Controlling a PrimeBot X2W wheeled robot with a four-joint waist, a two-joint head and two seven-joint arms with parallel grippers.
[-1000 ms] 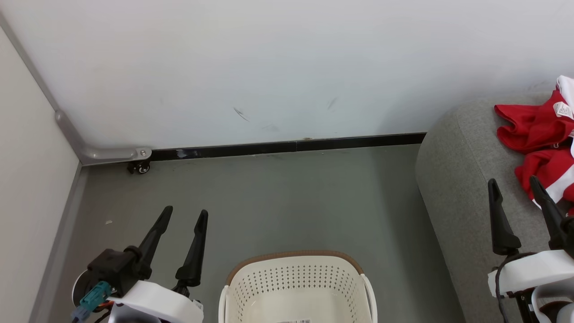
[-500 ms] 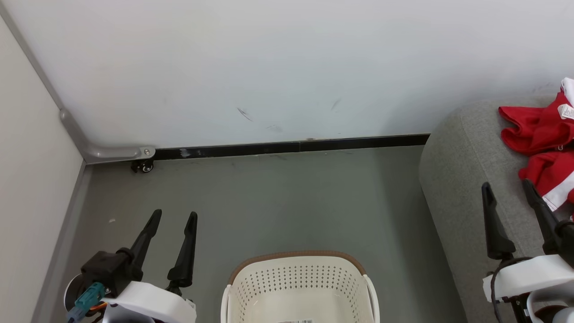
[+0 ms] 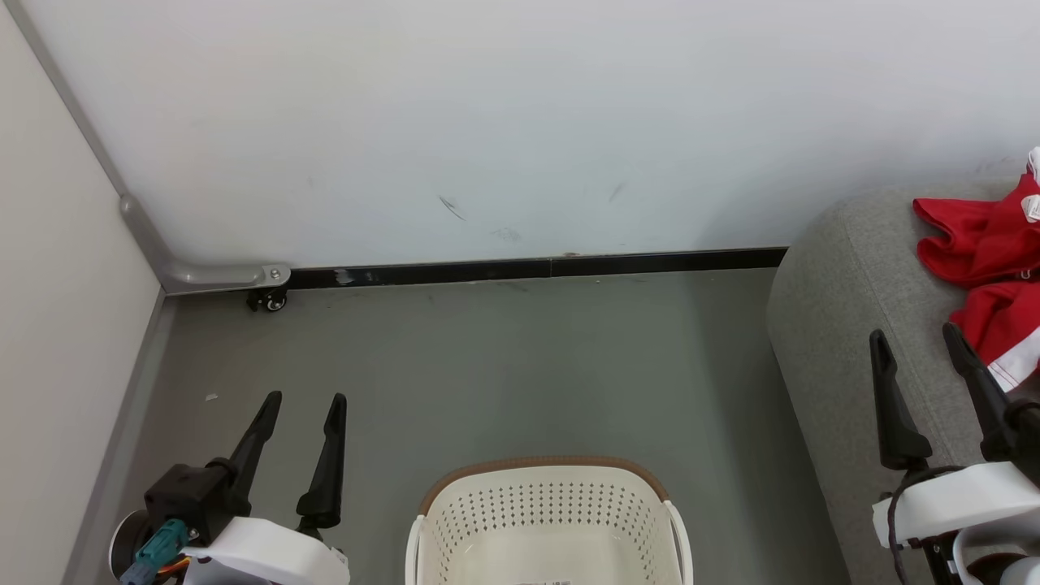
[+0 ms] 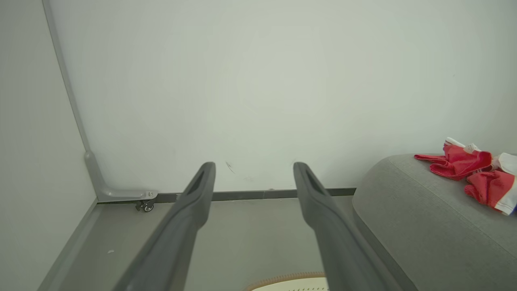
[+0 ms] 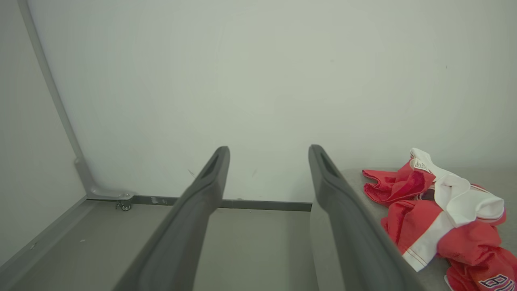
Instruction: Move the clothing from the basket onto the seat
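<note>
Looking down from the head view, the cream-white perforated plastic basket with a brown rim band [image 3: 544,465] stands on the grey floor [image 3: 528,366] at 6 o'clock. The part of its inside that I can see holds no cloth. The large rounded grey fabric seat [image 3: 837,325] is at 3 o'clock, and the red shiny clothing with white trim [image 3: 975,244] lies crumpled on top of it, toward 2 o'clock, well apart from the basket. The left gripper [image 3: 306,398] hangs at 7 o'clock over bare floor, beside the basket; its two dark fingers are spread apart and nothing is between them. The right gripper [image 3: 913,331] is at 4 o'clock, above the seat's near edge, with one fingertip close to the red cloth. Its fingers are also spread wide and carry nothing. I judge that the garments lie in a loose heap because they were dropped there, not folded.

In the left wrist view, the left gripper [image 4: 254,165] points at the white wall, fingers wide apart and bare. The seat and the clothing [image 4: 464,163] are at 3 o'clock, and a strip of the basket rim is at 6 o'clock.

In the right wrist view, the right gripper [image 5: 269,148] is wide open and free. The clothing [image 5: 424,210] rests at 4 o'clock, just beside its right finger, with black-and-white lettering at the corner. The task seems unfinished, as far as the basket can be seen.
</note>
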